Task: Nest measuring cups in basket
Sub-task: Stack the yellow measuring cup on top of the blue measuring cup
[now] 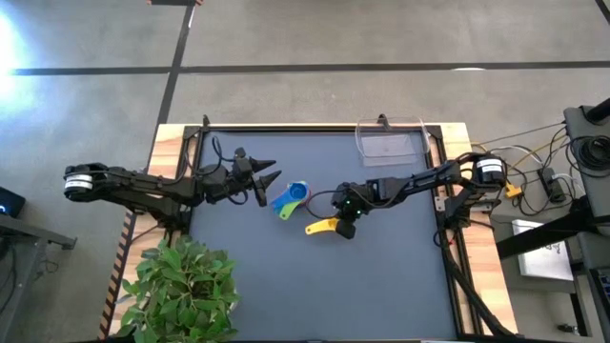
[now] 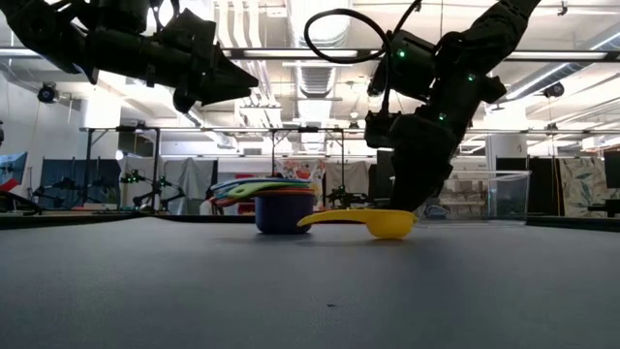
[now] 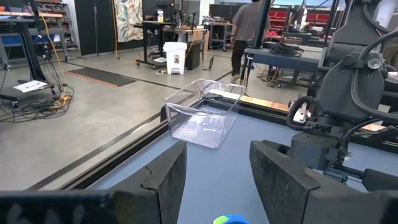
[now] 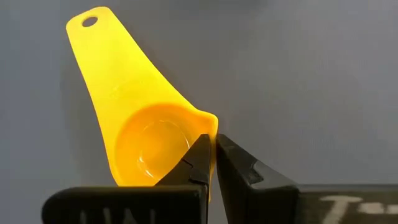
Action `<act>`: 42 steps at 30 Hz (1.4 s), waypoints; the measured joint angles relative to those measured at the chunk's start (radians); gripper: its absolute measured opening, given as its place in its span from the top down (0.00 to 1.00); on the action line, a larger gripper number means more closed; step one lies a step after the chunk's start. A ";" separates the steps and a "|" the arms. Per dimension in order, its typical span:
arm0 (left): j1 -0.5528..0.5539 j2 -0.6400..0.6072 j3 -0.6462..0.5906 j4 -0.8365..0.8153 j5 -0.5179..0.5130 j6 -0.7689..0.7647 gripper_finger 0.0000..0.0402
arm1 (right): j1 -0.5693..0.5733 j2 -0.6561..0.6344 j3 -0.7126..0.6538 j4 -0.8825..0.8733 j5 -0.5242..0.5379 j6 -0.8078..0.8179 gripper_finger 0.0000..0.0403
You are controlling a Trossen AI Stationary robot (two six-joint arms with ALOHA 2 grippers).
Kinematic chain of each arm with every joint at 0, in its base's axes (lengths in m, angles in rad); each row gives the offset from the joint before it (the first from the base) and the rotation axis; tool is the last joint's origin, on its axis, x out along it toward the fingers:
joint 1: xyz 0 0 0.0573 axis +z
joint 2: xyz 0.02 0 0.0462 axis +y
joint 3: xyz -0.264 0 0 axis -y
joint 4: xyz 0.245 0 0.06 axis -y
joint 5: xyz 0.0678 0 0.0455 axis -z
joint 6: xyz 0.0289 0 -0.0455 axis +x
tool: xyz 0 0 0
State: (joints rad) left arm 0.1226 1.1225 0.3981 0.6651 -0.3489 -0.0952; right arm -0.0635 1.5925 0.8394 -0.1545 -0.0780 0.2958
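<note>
A yellow measuring cup lies on the dark mat near the table's middle, and my right gripper is shut on its bowl end. It also shows in the low view. A nested stack of cups, with blue and green showing, stands on the mat to its left; in the low view several colours show. My left gripper is open and empty, raised just left of the stack. The clear basket stands at the far right of the mat. My right gripper pinches the rim of the yellow cup's bowl, on the side away from the handle, with one finger inside the bowl and one outside. The fingers come from above, slanting down. The cup lies level, open side up; its bottom seems to rest on the mat.
A potted plant stands at the near left corner. The mat has a raised frame around it. Cables and gear lie beyond the right edge. A person stands far off in the room. Open mat lies near the front.
</note>
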 joint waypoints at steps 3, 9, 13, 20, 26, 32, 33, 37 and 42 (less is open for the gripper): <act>0.000 0.000 0.000 0.000 0.000 0.000 0.60 | 0.001 0.000 0.000 0.004 -0.001 -0.018 0.98; 0.000 0.000 0.000 0.000 0.000 0.000 0.60 | 0.007 0.000 0.000 0.003 -0.035 -0.049 0.98; 0.000 0.000 0.000 0.000 0.000 0.000 0.60 | 0.007 -0.005 0.000 0.002 -0.061 -0.071 0.98; 0.000 0.000 0.000 0.000 0.000 0.000 0.60 | 0.006 -0.095 0.014 -0.029 -0.060 -0.111 0.98; 0.000 0.000 0.000 0.000 0.000 0.000 0.60 | 0.004 -0.209 0.031 0.028 -0.053 -0.204 0.98; 0.000 0.000 0.000 0.000 0.000 0.002 0.60 | -0.026 -0.203 0.096 0.063 -0.051 -0.397 0.98; 0.000 0.000 0.000 0.000 0.000 0.002 0.60 | -0.036 -0.189 0.114 0.068 -0.052 -0.432 0.98; 0.000 0.000 0.000 0.004 -0.001 0.003 0.60 | -0.079 -0.094 0.203 0.061 -0.050 -0.554 0.98; 0.000 0.000 0.000 0.003 -0.001 0.005 0.60 | -0.130 0.047 0.348 0.020 -0.052 -0.631 0.98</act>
State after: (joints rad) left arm 0.1226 1.1221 0.3981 0.6682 -0.3503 -0.0906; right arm -0.1940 1.6392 1.1876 -0.1348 -0.1303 -0.3347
